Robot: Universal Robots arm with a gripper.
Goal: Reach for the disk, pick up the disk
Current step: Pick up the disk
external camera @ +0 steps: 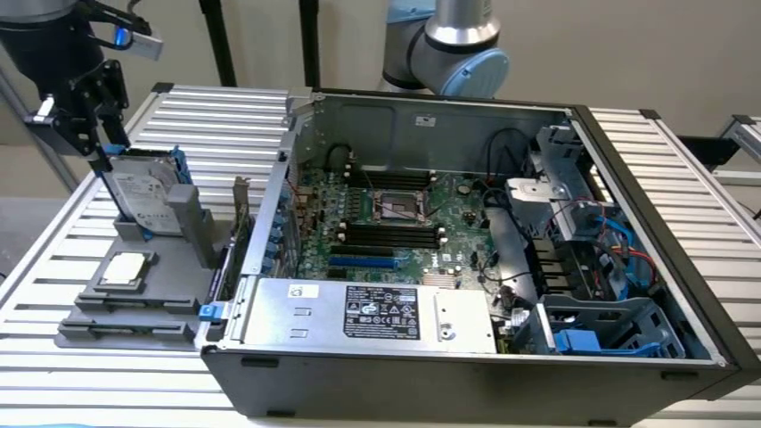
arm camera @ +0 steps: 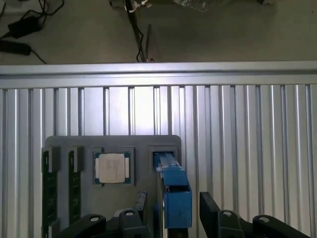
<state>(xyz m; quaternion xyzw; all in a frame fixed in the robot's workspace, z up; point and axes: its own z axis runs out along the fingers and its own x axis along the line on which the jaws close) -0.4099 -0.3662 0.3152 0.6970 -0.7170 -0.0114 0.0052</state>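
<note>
End effector (arm camera: 173, 199) open, jaws either side of the disk (external camera: 141, 192), gaps showing: no grip yet. It stands upright in the grey holder (external camera: 131, 303) at the exterior view's left. Reach about done; lift outstanding.

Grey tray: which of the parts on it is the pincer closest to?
The disk, the blue-framed drive standing upright, with the open pincer straddling its top edge; the flat square chip lies apart.
</note>
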